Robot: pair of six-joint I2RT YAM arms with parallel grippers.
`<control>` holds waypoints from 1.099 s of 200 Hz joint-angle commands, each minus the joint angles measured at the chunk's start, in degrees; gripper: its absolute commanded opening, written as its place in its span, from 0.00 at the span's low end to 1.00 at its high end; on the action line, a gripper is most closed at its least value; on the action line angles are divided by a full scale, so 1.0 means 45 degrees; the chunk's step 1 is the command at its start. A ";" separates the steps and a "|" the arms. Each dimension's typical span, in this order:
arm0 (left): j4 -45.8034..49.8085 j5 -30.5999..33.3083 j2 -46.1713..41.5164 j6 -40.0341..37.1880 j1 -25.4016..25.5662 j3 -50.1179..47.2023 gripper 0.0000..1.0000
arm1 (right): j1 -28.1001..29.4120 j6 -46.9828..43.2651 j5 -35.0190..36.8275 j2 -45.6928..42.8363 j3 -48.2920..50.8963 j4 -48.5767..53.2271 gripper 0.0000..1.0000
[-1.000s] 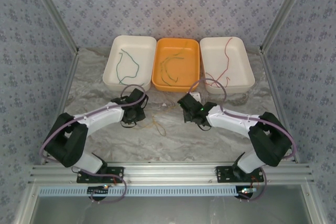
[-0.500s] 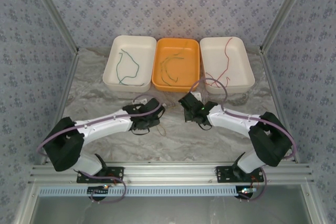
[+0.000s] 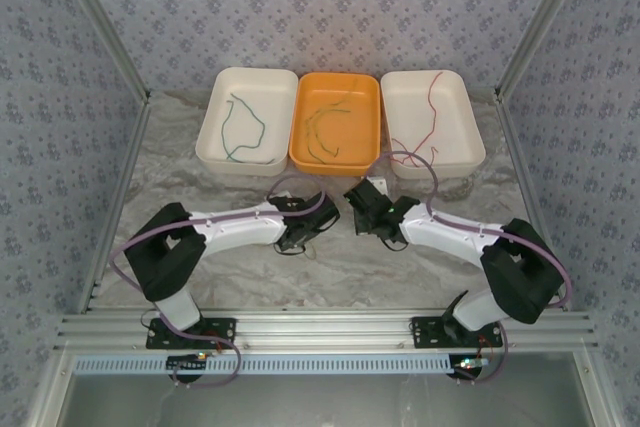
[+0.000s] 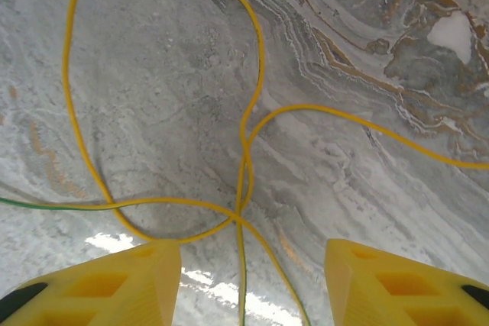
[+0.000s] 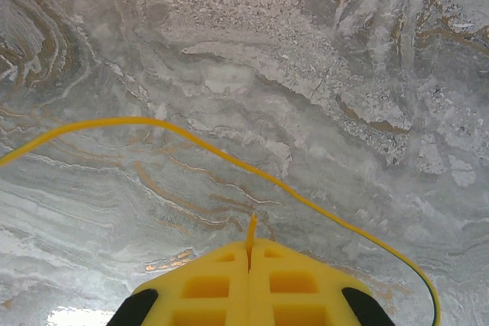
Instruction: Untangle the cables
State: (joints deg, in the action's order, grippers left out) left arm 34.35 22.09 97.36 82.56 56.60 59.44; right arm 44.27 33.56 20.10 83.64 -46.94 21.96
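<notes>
Left claw (image 4: 252, 261), wide, has swung toward 3 o'clock over crossed yellow cables (image 4: 246, 150); right claw (image 5: 250, 253) pinches one end, so separation looks next.

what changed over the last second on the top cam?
Left gripper swung right toward the table centre, its arm stretching out; it is open above the crossing yellow cables. Right gripper barely shifted and is shut on a yellow cable. Orange tray, white trays and their wires unchanged.

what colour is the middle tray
Orange. The middle tray shows best in the top external view.
</notes>
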 commanded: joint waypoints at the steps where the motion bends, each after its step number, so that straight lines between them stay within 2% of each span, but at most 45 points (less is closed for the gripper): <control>1: -0.0251 -0.0017 0.0410 0.0902 -0.0069 -0.0025 0.53 | -0.0053 -0.0024 -0.0034 -0.0347 0.0214 -0.0079 0.00; 60: -0.1246 -0.0940 0.1551 0.1529 -0.0039 -0.0245 0.47 | -0.0072 -0.0034 -0.0130 -0.0446 0.0348 -0.0256 0.00; 69: -0.1223 -0.0927 0.1639 0.1606 -0.0039 -0.0274 0.42 | -0.0072 -0.0018 -0.0130 -0.0464 0.0387 -0.0270 0.00; 94: -0.1266 -0.0791 0.1435 0.1767 -0.0043 -0.0617 0.19 | -0.0089 -0.0021 -0.0111 -0.0641 0.0527 -0.0280 0.00; 114: -0.1041 -0.0170 0.0604 0.1853 -0.0019 -0.0896 0.00 | -0.0149 -0.0102 -0.0091 -0.0824 0.0604 -0.0205 0.00; 140: 0.0274 0.1286 -0.1488 0.1536 -0.0019 -0.0801 0.00 | -0.0419 -0.0350 -0.0032 -0.1180 0.0788 0.0021 0.00; 163: 0.0921 0.2103 -0.4015 0.0011 -0.0317 -0.0363 0.00 | -0.0953 -0.0570 -0.0199 -0.1686 0.1062 0.0130 0.00; 176: 0.1227 0.2156 -0.5459 -0.0966 -0.0753 -0.0037 0.00 | -0.1352 -0.0699 -0.0392 -0.1934 0.1170 0.0157 0.00; 189: 0.1087 0.1635 -0.6853 -0.1970 -0.1591 0.0189 0.00 | -0.1766 -0.0862 -0.0567 -0.2116 0.1226 0.0186 0.00; 220: 0.0179 -0.1231 -0.9571 -0.3477 -0.5025 0.0607 0.00 | -0.2580 -0.1186 -0.0918 -0.2184 0.1155 0.0199 0.00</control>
State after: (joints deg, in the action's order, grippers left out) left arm 34.94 24.27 60.60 74.98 42.63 60.20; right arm 34.65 30.35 17.54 74.61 -42.09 21.45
